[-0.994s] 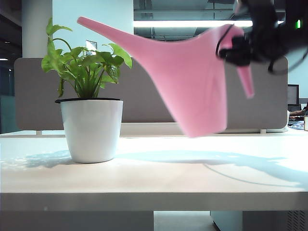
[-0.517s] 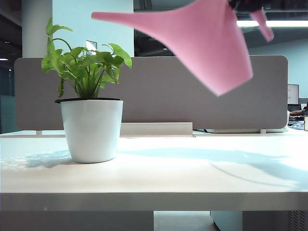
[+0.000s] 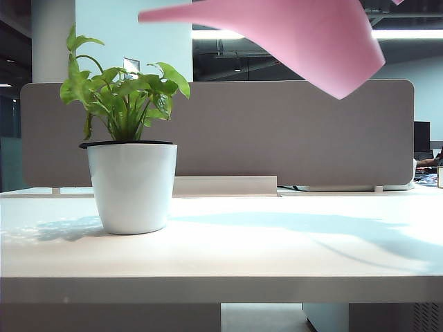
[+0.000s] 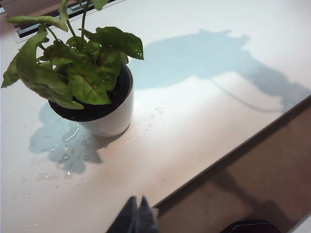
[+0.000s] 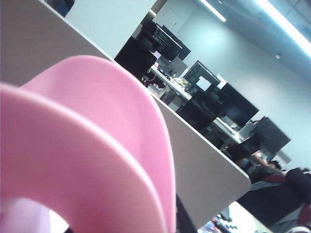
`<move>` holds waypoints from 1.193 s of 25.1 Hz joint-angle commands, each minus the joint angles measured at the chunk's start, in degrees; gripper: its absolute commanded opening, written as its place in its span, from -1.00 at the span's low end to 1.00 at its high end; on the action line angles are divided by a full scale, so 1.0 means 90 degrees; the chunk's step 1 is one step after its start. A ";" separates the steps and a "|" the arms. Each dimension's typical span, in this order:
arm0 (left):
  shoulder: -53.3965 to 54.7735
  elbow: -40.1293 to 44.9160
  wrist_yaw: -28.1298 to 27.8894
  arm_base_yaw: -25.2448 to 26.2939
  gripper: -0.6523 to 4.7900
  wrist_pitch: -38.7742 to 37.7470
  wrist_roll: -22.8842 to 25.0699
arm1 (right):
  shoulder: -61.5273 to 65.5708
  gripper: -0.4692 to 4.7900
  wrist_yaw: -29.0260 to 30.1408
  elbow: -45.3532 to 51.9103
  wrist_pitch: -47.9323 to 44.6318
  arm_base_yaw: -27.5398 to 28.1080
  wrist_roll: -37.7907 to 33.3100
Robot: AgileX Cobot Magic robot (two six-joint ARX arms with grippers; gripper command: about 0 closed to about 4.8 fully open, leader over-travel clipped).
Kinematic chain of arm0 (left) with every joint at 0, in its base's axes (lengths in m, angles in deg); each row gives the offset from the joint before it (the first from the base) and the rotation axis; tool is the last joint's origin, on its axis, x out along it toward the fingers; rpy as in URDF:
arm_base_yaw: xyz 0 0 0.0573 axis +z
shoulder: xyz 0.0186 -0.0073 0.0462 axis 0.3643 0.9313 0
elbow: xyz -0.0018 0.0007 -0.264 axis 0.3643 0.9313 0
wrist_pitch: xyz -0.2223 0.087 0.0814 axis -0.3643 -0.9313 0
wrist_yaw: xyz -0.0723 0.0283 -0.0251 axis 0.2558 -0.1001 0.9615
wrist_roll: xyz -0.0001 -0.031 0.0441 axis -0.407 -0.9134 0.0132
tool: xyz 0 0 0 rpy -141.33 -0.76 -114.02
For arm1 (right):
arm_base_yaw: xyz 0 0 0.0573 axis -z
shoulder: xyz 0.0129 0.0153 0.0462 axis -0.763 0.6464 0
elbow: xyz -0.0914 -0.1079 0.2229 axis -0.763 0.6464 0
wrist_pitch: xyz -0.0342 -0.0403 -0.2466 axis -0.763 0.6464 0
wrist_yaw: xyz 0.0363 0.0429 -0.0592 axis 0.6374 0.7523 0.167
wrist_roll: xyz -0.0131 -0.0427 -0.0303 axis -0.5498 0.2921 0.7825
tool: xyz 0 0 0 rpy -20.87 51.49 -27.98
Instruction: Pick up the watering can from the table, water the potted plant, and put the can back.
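Item, left: potted plant [image 3: 131,159], upright on the tabletop [image 3: 277,249], green leaves over a white pot with a thin black rim. Water beads lie on the tabletop just beside the pot.

Item, near left: left gripper [image 4: 136,218], parked off the tabletop's near edge, well apart from the pot; fingers pressed together, nothing held.

Item, centre to upper right: watering can [image 3: 304,34], pink, airborne high above the tabletop; spout roughly level, tip high above the foliage, over the pot.

Item, upper right: right gripper, out of the exterior view. Its wrist camera shows pink plastic close against the lens, so it probably pinches the can's handle, though the jaws cannot be told.

Risk: tipping from this height could send water past the pot onto the tabletop; a low swing could strike leaves.
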 commanded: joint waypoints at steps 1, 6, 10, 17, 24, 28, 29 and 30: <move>-0.0012 -0.0015 0.0029 0.0000 -0.75 0.0041 -0.0039 | -0.0070 -0.83 -0.0019 -0.0138 -0.0240 -0.0029 0.0435; -0.0010 -0.0012 0.0029 0.0000 -0.75 0.0041 -0.0039 | -0.0070 -0.83 -0.0112 -0.0138 -0.0243 -0.0092 0.0690; -0.0012 -0.0012 0.0029 0.0002 -0.75 0.0041 -0.0039 | -0.0070 -0.83 -0.0114 -0.0138 -0.0262 -0.0095 0.0775; -0.0010 -0.0012 0.0029 0.0000 -0.75 0.0041 -0.0039 | -0.0073 -0.83 -0.0134 -0.0138 -0.0267 -0.0182 0.1248; -0.0010 -0.0012 0.0027 0.0000 -0.75 0.0041 -0.0039 | -0.0073 -0.83 -0.0182 -0.0138 -0.0306 -0.0493 0.1800; -0.0010 -0.0012 0.0032 0.0000 -0.75 0.0039 -0.0039 | -0.0070 -0.83 -0.0243 -0.0138 -0.0476 -0.0644 0.1800; -0.0010 -0.0012 0.0032 0.0000 -0.75 0.0041 -0.0039 | -0.0070 -0.83 -0.0282 -0.0138 -0.0544 -0.0665 0.1804; -0.0010 -0.0012 0.0029 0.0000 -0.75 0.0039 -0.0039 | -0.0070 -0.83 -0.0306 -0.0138 -0.0578 -0.0697 0.1851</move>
